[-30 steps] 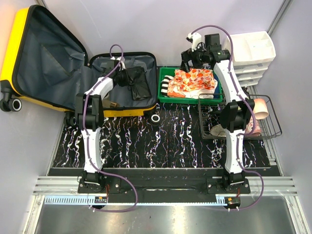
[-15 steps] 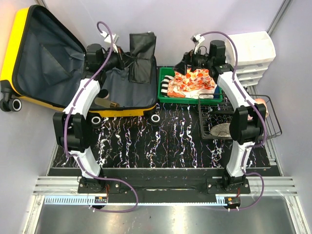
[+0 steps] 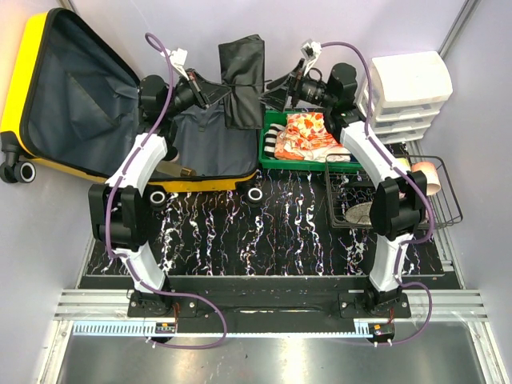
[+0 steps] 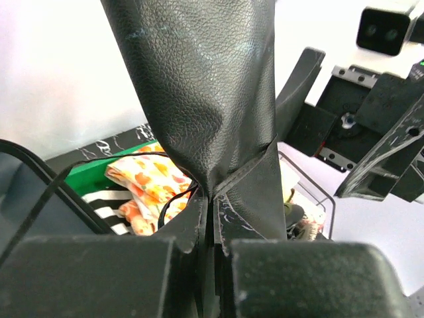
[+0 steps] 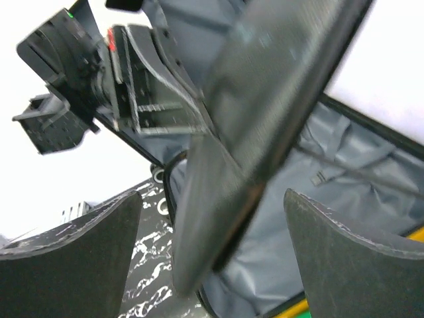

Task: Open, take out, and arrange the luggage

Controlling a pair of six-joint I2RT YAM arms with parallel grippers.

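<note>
Luggage, seen from above: the large bright yellow hard-shell suitcase (image 3: 78,96) with dark grey fabric lining lies open. Its lid leans back to the left of my left gripper (image 3: 213,94), and its lower half sits directly beneath that gripper. The left jaws are clamped on a black, grainy leather-look folded item (image 3: 244,78). It hangs in the air at the gripper's tip, over the suitcase's far right corner and clear of the lining. On the left wrist view the two fingers (image 4: 93,278) press together on the middle of the item's long side, and the rest of it reaches above and below them.

My right gripper (image 3: 278,90) is spread wide and holds nothing. It faces the black item from the opposite side, just beside it, and from above I cannot tell whether they touch. On the right wrist view the blurred item runs across the gap between the two open fingers (image 5: 73,265). The left gripper is beyond it, and the suitcase's grey lining lies below and behind.

Beneath the right gripper sits a green plastic tray (image 3: 296,164) holding an orange-patterned cloth (image 3: 308,132). A white plastic drawer unit (image 3: 408,76) stands to that gripper's right. Back toward the right arm's base is a black wire basket (image 3: 448,192) with a pink cup (image 3: 426,178).
</note>
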